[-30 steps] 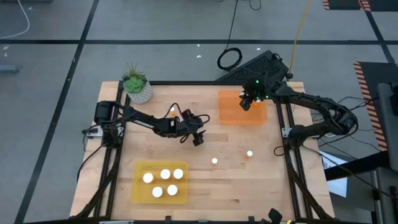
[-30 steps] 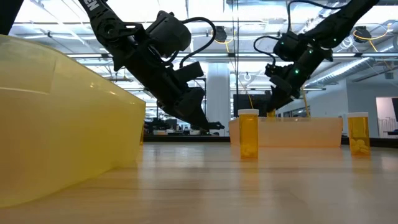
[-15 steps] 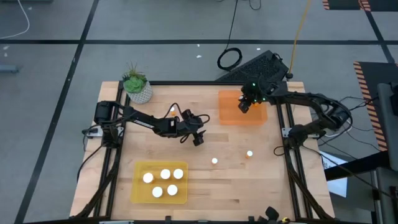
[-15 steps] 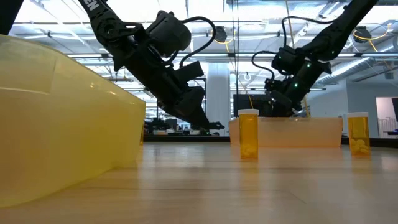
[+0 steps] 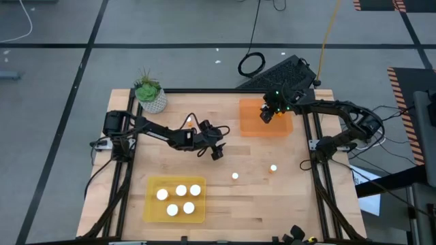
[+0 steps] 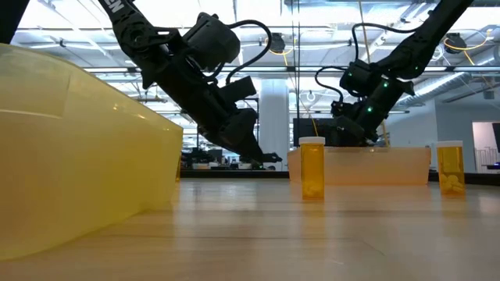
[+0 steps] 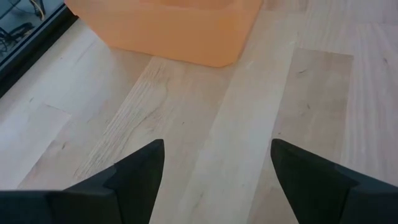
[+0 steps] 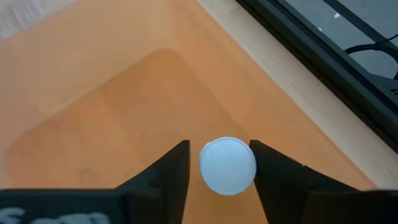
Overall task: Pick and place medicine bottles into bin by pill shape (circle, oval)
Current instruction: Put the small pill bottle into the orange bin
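Overhead and table-level views share the orange tray (image 5: 264, 118).

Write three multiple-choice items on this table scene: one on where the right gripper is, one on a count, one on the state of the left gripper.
1. Where is the right gripper?
A. Over the flat translucent orange plastic tray
B. Over the flat translucent yellow plastic tray
C. Beside the white pot with a green plant

2. How many white-capped orange pill bottles stand in the yellow tray?
A. Two
B. Five
C. Six

3. What is the state of the left gripper?
A. Shut on a bottle
B. Shut and empty
C. Open and empty

Answers:
1. A: the high view puts it over the orange tray, holding a white-capped bottle.
2. B: five white caps show inside that tray.
3. C: in the left wrist view, bare wood shows between its spread fingers.
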Tool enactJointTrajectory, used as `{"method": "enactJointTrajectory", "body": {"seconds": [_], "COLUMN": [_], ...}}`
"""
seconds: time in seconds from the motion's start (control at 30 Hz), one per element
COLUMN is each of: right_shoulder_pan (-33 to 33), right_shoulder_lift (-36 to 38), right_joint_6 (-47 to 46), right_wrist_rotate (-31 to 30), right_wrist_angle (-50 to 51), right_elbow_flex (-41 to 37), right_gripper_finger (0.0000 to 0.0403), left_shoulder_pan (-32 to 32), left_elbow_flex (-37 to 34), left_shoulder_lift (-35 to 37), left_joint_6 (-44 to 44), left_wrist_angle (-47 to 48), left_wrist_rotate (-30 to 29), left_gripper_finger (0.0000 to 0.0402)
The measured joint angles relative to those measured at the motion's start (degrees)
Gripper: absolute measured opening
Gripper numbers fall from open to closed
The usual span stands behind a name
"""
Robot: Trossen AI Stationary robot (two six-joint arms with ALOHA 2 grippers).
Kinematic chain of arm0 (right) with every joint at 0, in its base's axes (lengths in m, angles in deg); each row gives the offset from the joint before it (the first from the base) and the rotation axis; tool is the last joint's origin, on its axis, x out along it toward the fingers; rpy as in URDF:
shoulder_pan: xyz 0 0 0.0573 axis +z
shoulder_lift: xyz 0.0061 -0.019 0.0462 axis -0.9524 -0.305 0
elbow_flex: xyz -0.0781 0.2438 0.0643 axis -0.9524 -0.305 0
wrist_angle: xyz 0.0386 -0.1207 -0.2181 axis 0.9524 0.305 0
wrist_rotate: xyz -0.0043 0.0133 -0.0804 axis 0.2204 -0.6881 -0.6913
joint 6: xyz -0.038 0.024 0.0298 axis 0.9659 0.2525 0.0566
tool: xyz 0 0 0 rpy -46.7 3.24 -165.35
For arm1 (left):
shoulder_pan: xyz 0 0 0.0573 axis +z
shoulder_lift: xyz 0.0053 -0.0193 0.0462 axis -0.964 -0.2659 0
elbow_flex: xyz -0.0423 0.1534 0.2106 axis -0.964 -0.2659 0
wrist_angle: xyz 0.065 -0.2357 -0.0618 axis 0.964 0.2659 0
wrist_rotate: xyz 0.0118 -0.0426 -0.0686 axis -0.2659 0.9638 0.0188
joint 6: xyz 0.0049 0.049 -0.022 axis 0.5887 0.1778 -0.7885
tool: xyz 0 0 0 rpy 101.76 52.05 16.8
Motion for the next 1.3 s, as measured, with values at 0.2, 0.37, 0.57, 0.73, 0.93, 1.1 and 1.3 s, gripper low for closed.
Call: {"method": "enactJointTrajectory", "body": {"seconds": [0.2,0.37,0.57,0.73,0.93,1.1,1.3], "right_shoulder_pan": [0.0,0.15,2.95,8.42,15.14,18.89,20.83], "right_shoulder_lift": [1.07,6.59,16.05,22.59,28.04,30.21,30.9], "right_joint_6": [-0.79,-1.75,-3.22,-3.26,-3.15,-2.91,-1.74], "right_wrist_rotate": [-0.04,-0.06,0.01,0.12,0.07,-0.02,-0.04], "right_wrist_angle": [-0.02,1.53,6.19,7.43,8.92,9.88,11.33], "right_elbow_flex": [0.0,0.0,0.01,0.02,0.02,0.02,0.02], "right_gripper_finger": [0.0203,0.0226,0.0233,0.0231,0.0231,0.0231,0.0231], "left_shoulder_pan": [0.0,-0.65,-1.59,-1.77,-2.44,-4.13,-6.37], "left_elbow_flex": [0.0,0.0,-0.05,-0.04,0.07,-0.35,-6.79], "left_shoulder_lift": [0.0,0.0,3.65,8.54,10.67,11.17,13.85], "left_joint_6": [-0.3,-0.5,-1.93,-2.58,-2.32,-6.52,-11.75], "left_wrist_angle": [0.09,0.13,4.29,10.45,16.13,21.67,18.11], "left_wrist_rotate": [0.0,-0.24,-3.56,-6.25,-8.38,-11.41,-13.25], "left_gripper_finger": [0.0296,0.0296,0.0296,0.0296,0.0296,0.0296,0.0296]}}
